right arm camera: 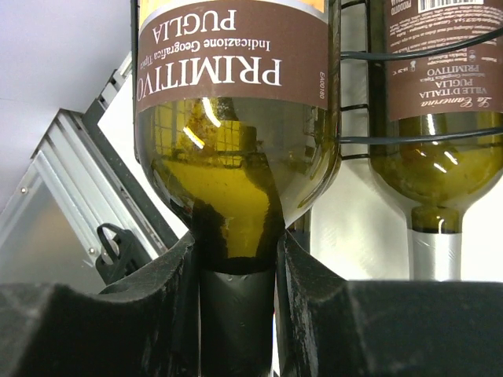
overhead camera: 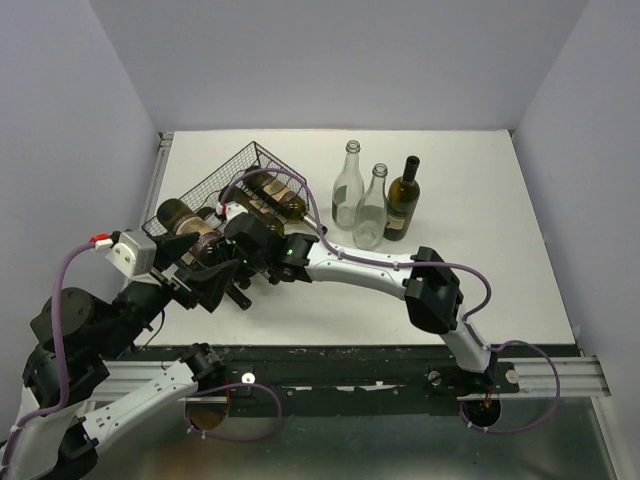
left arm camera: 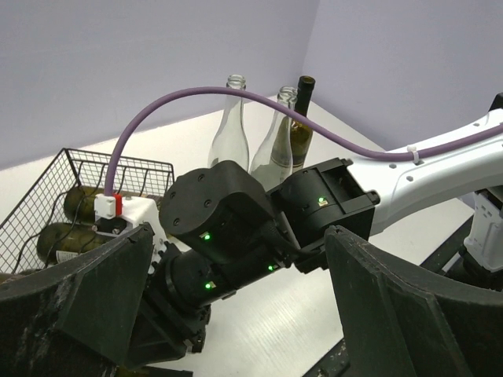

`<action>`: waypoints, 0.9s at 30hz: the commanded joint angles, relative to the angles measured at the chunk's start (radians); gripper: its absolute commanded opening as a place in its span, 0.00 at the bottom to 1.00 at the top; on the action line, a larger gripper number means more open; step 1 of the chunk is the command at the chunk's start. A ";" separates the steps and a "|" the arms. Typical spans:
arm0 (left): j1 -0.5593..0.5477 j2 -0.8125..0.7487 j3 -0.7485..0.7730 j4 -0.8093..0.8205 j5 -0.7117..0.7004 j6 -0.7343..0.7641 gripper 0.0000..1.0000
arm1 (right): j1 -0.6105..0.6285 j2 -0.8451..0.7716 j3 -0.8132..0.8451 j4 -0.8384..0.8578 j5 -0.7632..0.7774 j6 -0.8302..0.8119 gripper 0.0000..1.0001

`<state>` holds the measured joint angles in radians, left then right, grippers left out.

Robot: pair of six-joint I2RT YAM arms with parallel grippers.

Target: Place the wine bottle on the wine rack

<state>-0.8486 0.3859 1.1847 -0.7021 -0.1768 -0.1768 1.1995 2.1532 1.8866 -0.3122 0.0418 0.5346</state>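
Observation:
The black wire wine rack [overhead camera: 225, 175] stands at the back left of the table. In the right wrist view my right gripper [right arm camera: 238, 306] is shut on the dark-capped neck of a green wine bottle [right arm camera: 236, 157] with a brown "Primitivo Puglia" label. The bottle lies at the rack's wires [right arm camera: 355, 55]. Overhead, this bottle [overhead camera: 190, 225] lies at the rack's front left, with my right gripper [overhead camera: 236, 244] at its neck. My left gripper [overhead camera: 213, 282] is open and empty just in front of it. In the left wrist view its fingers [left arm camera: 409, 306] are spread wide before the right arm's wrist [left arm camera: 228, 228].
A second labelled bottle [right arm camera: 436, 118] with a silver neck lies in the rack beside the held one. Two clear bottles [overhead camera: 347, 185] [overhead camera: 371, 208] and a dark green bottle [overhead camera: 402, 200] stand upright right of the rack. The right arm [overhead camera: 370, 268] stretches across the table's front.

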 commanded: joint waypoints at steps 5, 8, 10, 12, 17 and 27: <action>-0.003 -0.039 0.010 -0.050 -0.027 0.007 0.99 | 0.017 0.080 0.112 0.127 0.020 -0.007 0.01; -0.003 -0.045 0.007 -0.060 -0.027 0.007 0.99 | 0.017 0.105 0.134 0.107 0.024 -0.002 0.01; -0.006 -0.051 0.004 -0.062 -0.027 0.007 0.99 | 0.018 0.112 0.141 0.088 0.021 0.001 0.06; -0.004 -0.061 0.003 -0.060 -0.029 0.008 0.99 | 0.018 0.106 0.128 0.088 0.009 0.005 0.26; -0.004 -0.067 0.003 -0.059 -0.030 0.014 0.99 | 0.017 0.076 0.075 0.099 0.030 0.013 0.64; -0.004 -0.074 0.000 -0.054 -0.041 -0.003 0.99 | 0.017 -0.068 -0.018 0.087 0.131 -0.013 0.91</action>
<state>-0.8486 0.3275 1.1854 -0.7506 -0.1879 -0.1673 1.2163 2.2013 1.9072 -0.2462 0.0887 0.5400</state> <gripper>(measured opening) 0.988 0.892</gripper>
